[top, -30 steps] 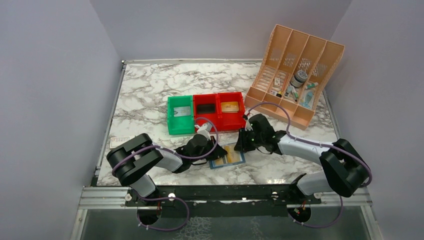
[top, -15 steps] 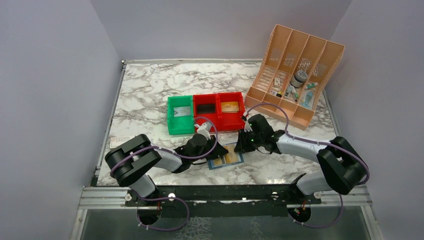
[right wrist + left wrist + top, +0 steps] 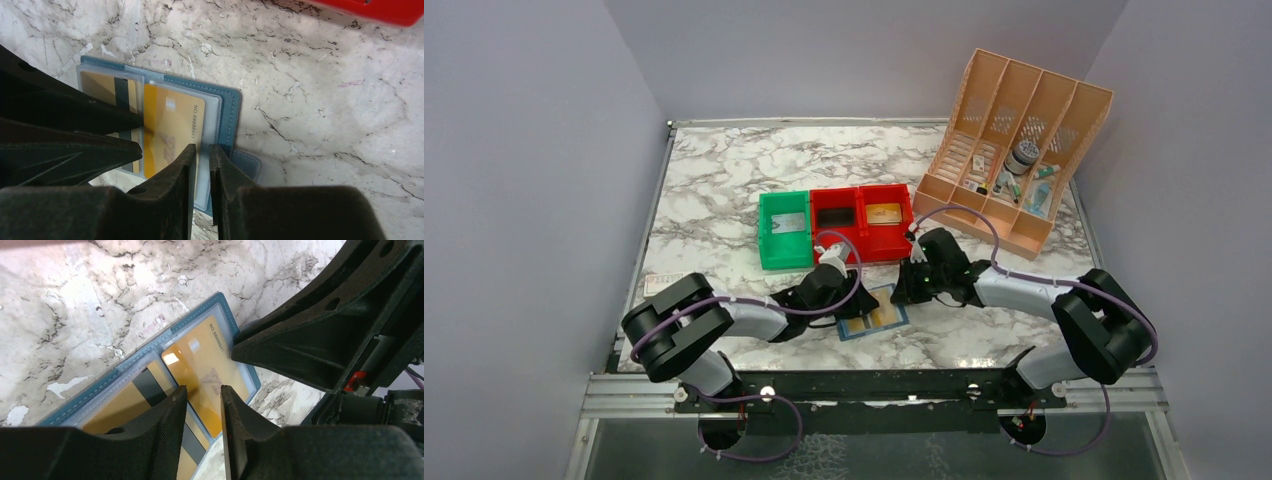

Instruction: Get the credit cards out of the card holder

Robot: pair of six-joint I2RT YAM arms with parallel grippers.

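Observation:
The blue card holder (image 3: 874, 313) lies open on the marble between my two grippers. In the left wrist view its blue edge (image 3: 195, 315) frames two clear pockets: a gold credit card (image 3: 205, 360) marked with a number, blurred, and a tan-gold card with a dark stripe (image 3: 125, 402). My left gripper (image 3: 202, 390) is low over the fold, jaws a narrow gap apart, holding nothing. My right gripper (image 3: 202, 149) is nearly shut, tips at the right edge of the gold card (image 3: 170, 130) and the holder's blue edge (image 3: 231, 112). The striped card (image 3: 102, 85) sits behind the left fingers.
A green bin (image 3: 766, 240) holds a pale grey card (image 3: 788, 222). Two red bins (image 3: 836, 238) stand beside it, the right one with a tan card (image 3: 884, 212). A peach file organiser (image 3: 1014, 130) is at the back right. A white-and-red flat box (image 3: 664, 282) lies at the left edge.
The card holder has slid a little to the left, and the left gripper has shifted slightly with it. The left arm's elbow has swung outward.

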